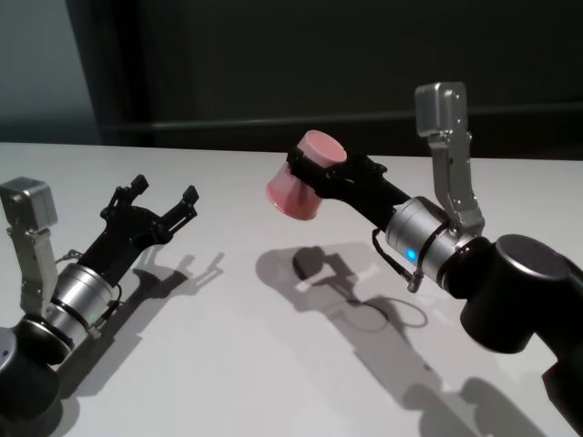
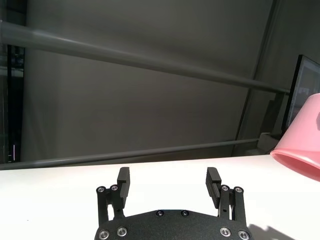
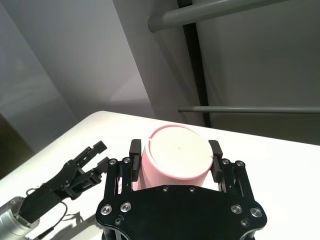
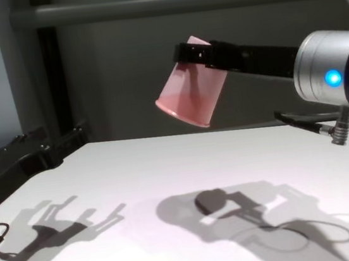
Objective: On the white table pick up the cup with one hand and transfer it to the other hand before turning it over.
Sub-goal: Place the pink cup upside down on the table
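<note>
Cup (image 1: 299, 182) clamped between right gripper (image 1: 314, 173) fingers near base, base up, rim tipped down-left, high above white table (image 1: 228, 364). Looks like flip under way, clear of surface. Left gripper (image 1: 164, 205) low at left, fingers spread wide, empty, well apart from cup.

The right gripper (image 1: 311, 173), on the blue-lit arm, holds the pink cup (image 1: 303, 188) clear above the white worktop (image 1: 228, 364), base tilted up, rim down and to the left. The left gripper (image 1: 164, 198), well apart, hangs low with fingers (image 1: 189, 196) spread, empty.
</note>
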### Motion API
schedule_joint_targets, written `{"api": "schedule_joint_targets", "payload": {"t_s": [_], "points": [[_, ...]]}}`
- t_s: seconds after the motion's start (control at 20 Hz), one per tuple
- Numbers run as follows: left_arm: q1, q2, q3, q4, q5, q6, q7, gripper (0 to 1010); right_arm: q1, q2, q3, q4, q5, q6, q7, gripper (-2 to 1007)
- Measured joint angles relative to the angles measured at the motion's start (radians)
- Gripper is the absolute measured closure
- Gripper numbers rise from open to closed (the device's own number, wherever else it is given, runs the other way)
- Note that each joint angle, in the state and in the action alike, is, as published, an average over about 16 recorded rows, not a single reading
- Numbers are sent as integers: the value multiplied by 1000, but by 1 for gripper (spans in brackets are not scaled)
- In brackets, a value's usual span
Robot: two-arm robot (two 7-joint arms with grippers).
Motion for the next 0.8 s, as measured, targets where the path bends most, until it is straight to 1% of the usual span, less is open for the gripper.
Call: {"api": "schedule_joint_targets", "payload": {"t_s": [0.15, 0.25, 0.35, 0.45, 0.6, 0.7, 0.8], "points": [[0, 0, 0, 0, 0, 0, 0, 7, 12, 8, -28, -24, -68, 59, -81, 220], [0, 0, 0, 0, 0, 0, 0, 7, 21, 9, -46, -34, -109, 99, -125, 220], [0, 0, 0, 0, 0, 0, 0, 7, 32, 8, -64, -38, -144, 139, -162, 220], [0, 0, 0, -1, 0, 0, 0, 7, 43, 5, -80, -37, -175, 178, -193, 220], [0, 0, 0, -1, 0, 0, 0, 7, 57, -4, -101, -26, -211, 227, -227, 220], [0, 0, 0, -1, 0, 0, 0, 7, 66, -12, -113, -15, -231, 253, -244, 220], [0, 0, 0, -1, 0, 0, 0, 7, 73, -20, -124, -3, -249, 272, -258, 220]]}}
